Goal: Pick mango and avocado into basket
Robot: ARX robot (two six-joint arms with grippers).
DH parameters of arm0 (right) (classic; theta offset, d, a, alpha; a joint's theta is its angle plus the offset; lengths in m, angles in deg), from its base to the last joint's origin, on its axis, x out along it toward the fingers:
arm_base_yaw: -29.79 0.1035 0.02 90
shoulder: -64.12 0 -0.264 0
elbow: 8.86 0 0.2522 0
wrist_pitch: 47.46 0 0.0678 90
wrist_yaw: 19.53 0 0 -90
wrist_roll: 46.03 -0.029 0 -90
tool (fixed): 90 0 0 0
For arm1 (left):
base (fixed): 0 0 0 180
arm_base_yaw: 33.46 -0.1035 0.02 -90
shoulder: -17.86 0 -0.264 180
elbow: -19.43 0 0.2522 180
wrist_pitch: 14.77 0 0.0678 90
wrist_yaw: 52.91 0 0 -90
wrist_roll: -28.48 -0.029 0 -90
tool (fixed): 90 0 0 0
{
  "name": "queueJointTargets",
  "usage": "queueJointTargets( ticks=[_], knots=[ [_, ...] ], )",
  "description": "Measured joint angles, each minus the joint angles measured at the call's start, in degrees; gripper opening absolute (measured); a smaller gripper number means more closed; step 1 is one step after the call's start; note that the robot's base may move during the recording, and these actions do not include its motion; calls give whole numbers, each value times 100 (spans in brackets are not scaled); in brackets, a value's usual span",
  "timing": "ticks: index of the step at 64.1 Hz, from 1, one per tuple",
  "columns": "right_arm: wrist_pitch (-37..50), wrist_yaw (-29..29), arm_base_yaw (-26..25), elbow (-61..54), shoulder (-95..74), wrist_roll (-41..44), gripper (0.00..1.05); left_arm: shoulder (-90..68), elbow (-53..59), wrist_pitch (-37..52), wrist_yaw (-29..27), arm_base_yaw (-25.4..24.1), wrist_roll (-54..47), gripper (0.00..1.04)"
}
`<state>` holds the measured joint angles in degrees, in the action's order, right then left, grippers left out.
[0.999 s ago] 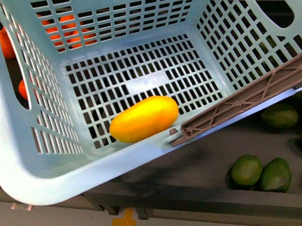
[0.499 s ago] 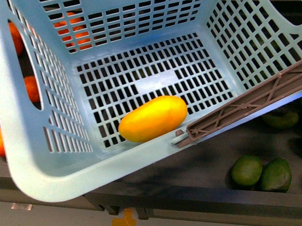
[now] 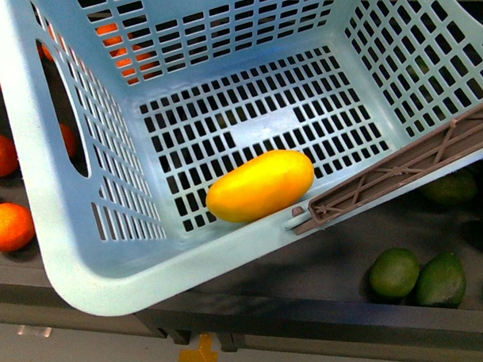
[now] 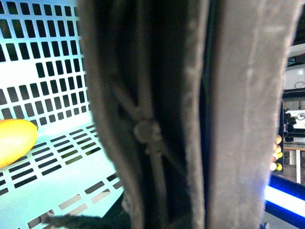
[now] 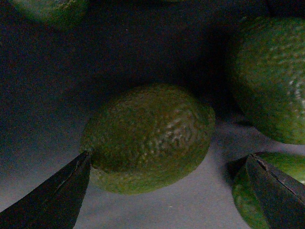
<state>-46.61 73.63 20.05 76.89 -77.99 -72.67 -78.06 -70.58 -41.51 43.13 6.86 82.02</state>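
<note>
The light teal basket (image 3: 77, 234) hangs tilted and fills most of the front view. The yellow-orange mango (image 3: 260, 185) lies on its slotted floor against the near wall, and it also shows in the left wrist view as the mango (image 4: 14, 140). My left gripper is shut on the basket's brown-grey handle (image 4: 147, 129), which fills that view and hides the fingers. In the right wrist view, my right gripper (image 5: 167, 191) is open, its two dark fingertips (image 5: 57, 195) on either side of a dark green avocado (image 5: 147, 136) on the grey surface, not touching it.
More avocados (image 3: 394, 272) lie on the dark shelf at the lower right of the front view, and one avocado (image 3: 448, 188) lies partly under the handle. Oranges (image 3: 9, 226) sit left of the basket. Other avocados (image 5: 271, 76) crowd the one between the right fingers.
The basket has shifted to the right in the front view with the mango inside it, uncovering more oranges at the left. The avocados on the shelf have stayed put.
</note>
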Motion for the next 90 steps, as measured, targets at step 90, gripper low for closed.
queueJointTargets(
  ticks=[90],
  knots=[
    [-905, -129, 459, 1054, -660, -1034, 96, 0, 0, 0, -15, -2, 7, 15]
  ],
)
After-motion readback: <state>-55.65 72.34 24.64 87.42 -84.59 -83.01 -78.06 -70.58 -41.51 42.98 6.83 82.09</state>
